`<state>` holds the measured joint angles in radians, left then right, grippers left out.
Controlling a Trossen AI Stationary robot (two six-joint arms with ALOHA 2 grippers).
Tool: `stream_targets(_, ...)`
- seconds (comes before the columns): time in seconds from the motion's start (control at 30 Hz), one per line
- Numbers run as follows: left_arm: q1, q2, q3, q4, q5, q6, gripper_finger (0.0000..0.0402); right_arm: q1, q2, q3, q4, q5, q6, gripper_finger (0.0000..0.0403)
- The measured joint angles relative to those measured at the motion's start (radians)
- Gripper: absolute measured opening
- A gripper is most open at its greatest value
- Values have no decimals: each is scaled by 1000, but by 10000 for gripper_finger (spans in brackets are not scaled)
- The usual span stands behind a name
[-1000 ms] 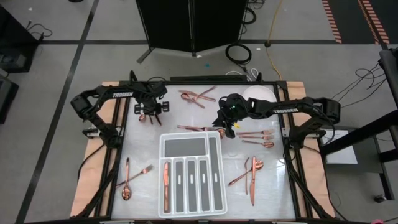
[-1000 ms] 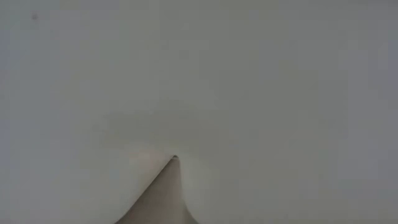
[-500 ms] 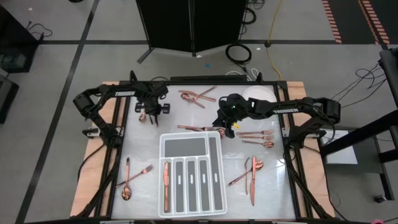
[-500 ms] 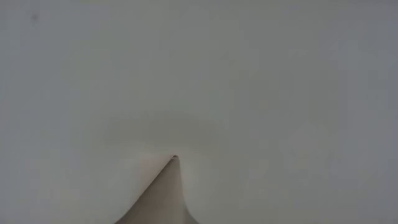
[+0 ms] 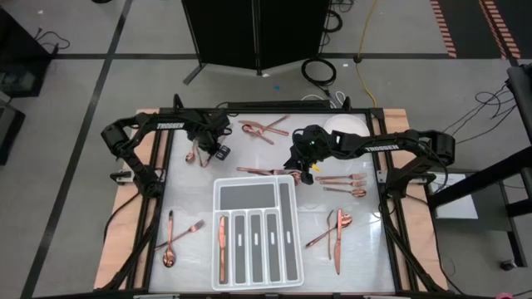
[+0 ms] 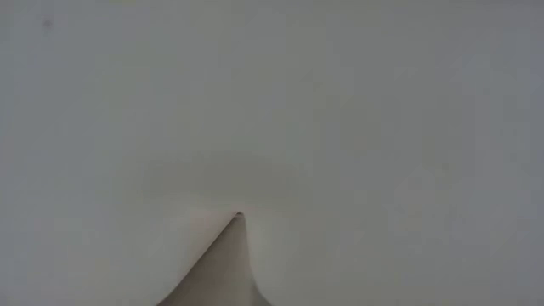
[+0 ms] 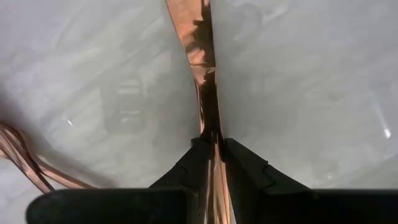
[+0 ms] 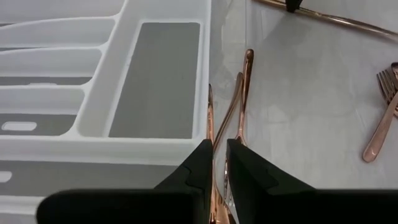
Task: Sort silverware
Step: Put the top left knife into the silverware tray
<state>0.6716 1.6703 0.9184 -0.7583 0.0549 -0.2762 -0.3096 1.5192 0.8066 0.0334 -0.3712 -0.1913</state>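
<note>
At the table's (image 5: 189, 189) 11 o'clock, left gripper (image 5: 204, 146): jaws pinched on one copper utensil (image 7: 202, 68), type not clear, its free end over the tabletop. At centre, off the tray's (image 5: 218, 193) 1 o'clock corner, right gripper (image 5: 301, 172): jaws nearly together but empty, above copper handles (image 8: 244, 93) beside the tray wall. Remaining silverware: cluster (image 5: 264, 129) at 12 o'clock, forks (image 5: 342, 180) at 3, group (image 5: 337, 231) at 5, pieces (image 5: 172, 237) at 8, one knife (image 5: 222, 237) in a tray slot.
</note>
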Motion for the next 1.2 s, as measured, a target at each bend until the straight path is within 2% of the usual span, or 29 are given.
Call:
stream_targets(0.57,0,-53,2,-11,23,230,50,-1,0,0,9,3,-3,38)
stream_targets(0.87,0,-53,2,-7,22,232,50,-1,0,0,36,3,-28,38)
stream_targets(1.03,0,-53,2,-10,22,232,50,1,57,1,226,6,-109,38)
stream_targets(1.2,-4,-53,2,-19,68,232,50,-26,171,93,255,5,-127,41)
